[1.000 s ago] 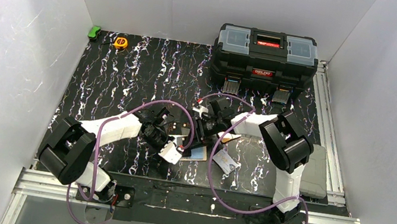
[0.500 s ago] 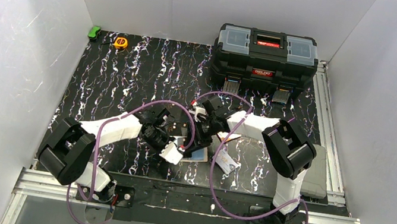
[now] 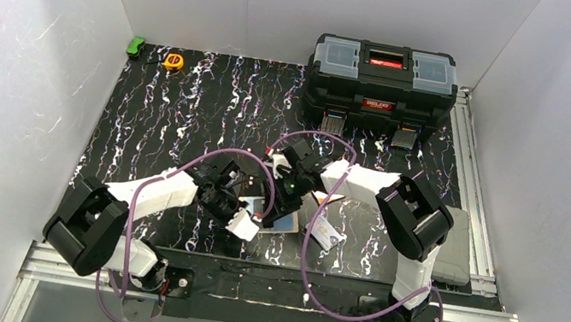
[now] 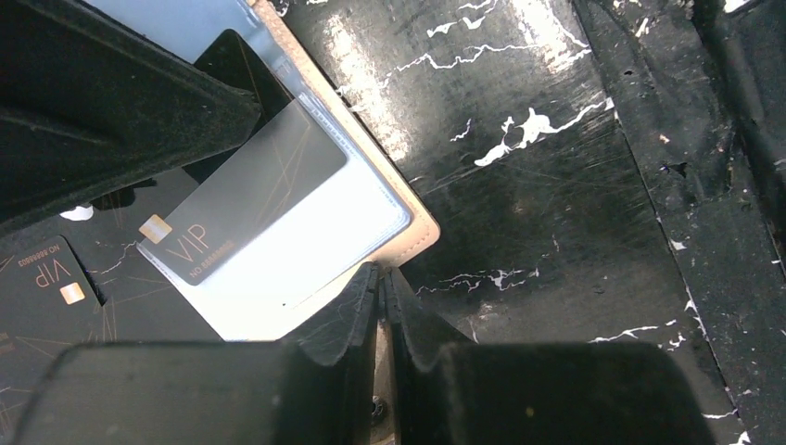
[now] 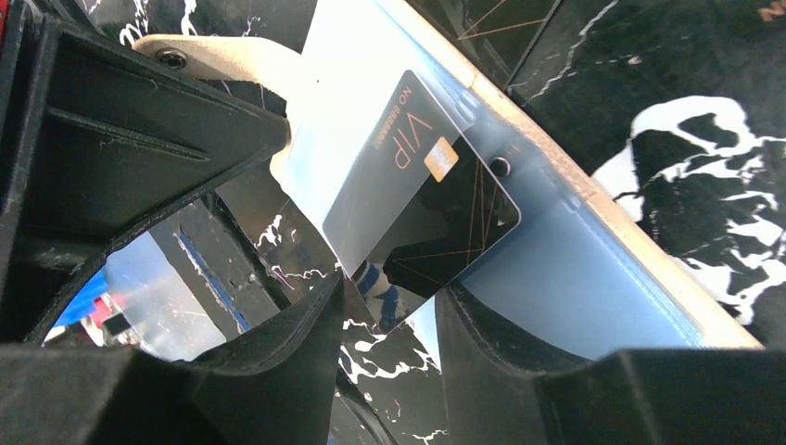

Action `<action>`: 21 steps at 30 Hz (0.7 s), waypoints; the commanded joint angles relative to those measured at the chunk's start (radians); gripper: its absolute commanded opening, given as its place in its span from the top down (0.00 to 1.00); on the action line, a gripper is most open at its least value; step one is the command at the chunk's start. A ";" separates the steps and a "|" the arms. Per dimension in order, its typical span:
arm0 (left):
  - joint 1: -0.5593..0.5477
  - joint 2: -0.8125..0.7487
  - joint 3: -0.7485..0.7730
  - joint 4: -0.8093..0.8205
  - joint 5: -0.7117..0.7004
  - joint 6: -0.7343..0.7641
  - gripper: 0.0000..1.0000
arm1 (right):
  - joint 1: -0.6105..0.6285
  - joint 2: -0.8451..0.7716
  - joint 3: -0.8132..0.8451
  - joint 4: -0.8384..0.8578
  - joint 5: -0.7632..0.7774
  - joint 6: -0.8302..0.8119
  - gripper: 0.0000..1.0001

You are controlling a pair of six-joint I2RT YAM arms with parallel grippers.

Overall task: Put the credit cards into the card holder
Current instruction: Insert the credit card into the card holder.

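Note:
The cream-beige card holder (image 3: 284, 224) lies open on the black marbled table between both grippers, its clear sleeves up. My left gripper (image 4: 382, 273) is shut on its beige edge (image 4: 409, 209); in the top view the left gripper (image 3: 251, 218) is at the holder's left side. A glossy black "VIP" card (image 5: 417, 185) sits partly in a sleeve, also seen in the left wrist view (image 4: 241, 209). My right gripper (image 5: 394, 297) has its jaws apart around that card's lower corner, and in the top view (image 3: 282, 205) it is over the holder. The holder's snap tab (image 5: 213, 51) shows. A silver-white card (image 3: 325, 234) lies to the right.
A second black VIP card (image 4: 51, 283) lies beside the holder. A big black toolbox (image 3: 382, 77) stands at the back right. A yellow tape measure (image 3: 174, 61) and a green object (image 3: 136, 46) are at the back left. A grey pad (image 3: 452, 244) lies on the right rail.
My right gripper has moved left and nearer, down over the open holder. The left arm has shifted slightly nearer, still on the holder's edge.

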 commanded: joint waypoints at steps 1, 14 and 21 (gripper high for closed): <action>-0.005 -0.053 -0.035 0.025 0.063 -0.022 0.94 | 0.025 -0.015 0.040 -0.049 0.001 -0.064 0.51; -0.004 -0.052 -0.055 0.087 0.063 -0.027 0.94 | 0.070 -0.001 0.087 -0.054 -0.031 -0.098 0.51; -0.005 -0.061 -0.059 0.089 0.057 -0.028 0.94 | 0.072 -0.010 0.071 -0.023 -0.061 -0.097 0.51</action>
